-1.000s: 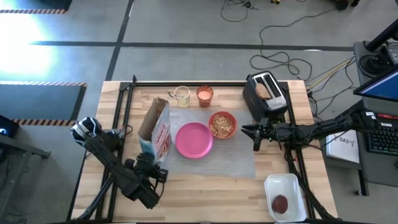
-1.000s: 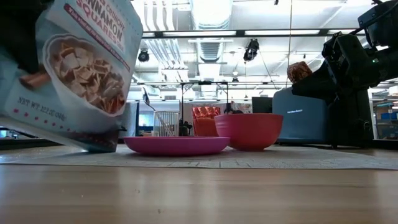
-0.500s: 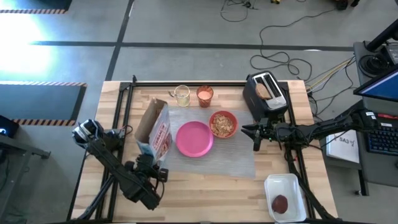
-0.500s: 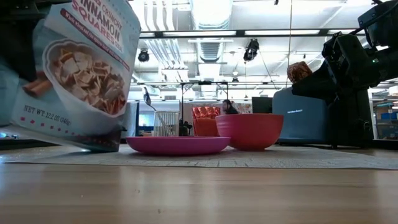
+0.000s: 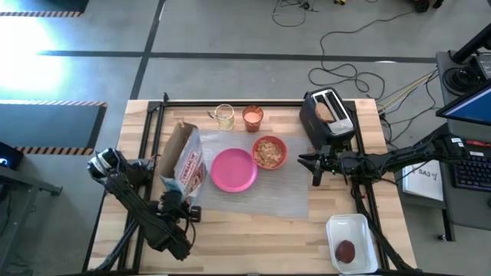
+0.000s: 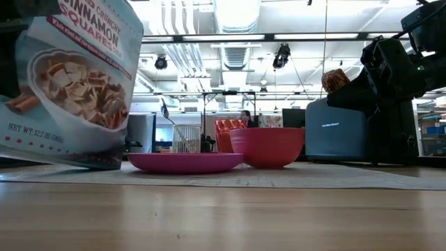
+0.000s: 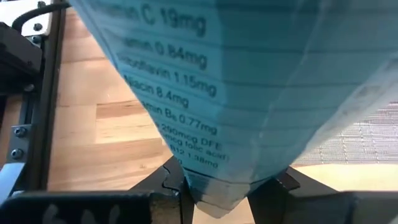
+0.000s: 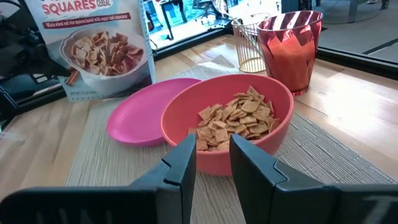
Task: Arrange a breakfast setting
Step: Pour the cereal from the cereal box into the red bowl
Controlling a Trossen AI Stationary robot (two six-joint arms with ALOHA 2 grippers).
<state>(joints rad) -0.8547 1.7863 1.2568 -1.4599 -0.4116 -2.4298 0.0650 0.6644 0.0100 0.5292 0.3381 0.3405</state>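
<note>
The left gripper (image 7: 219, 186) is squeezed tight on the side edge of the tall blue cardboard cereal box (image 5: 181, 162). It holds the box at the left edge of the grey rectangular woven placemat (image 5: 284, 201), likely so the box can be stood out of the way, because the cereal is already poured. The left wrist view is about half filled by the box, and the table, rail and mat show there too.

The right gripper (image 8: 213, 163) waits near the black toaster (image 5: 328, 115), and its fingers stand a little apart with nothing between them. It points at the smaller red bowl (image 5: 270, 152), which is full of cereal squares.

The bowl sits on the placemat, touching or just beside the round pink plate (image 5: 234, 170). The red-tinted glass of orange drink (image 5: 252, 117) stands behind the bowl, next to a wire cup.

A toast slice (image 5: 326, 112) sticks up from the toaster. The dark red patty (image 5: 346, 251) lies in a white tray (image 5: 360, 226), well apart from the mat. A spoon stands in the wire cup.
</note>
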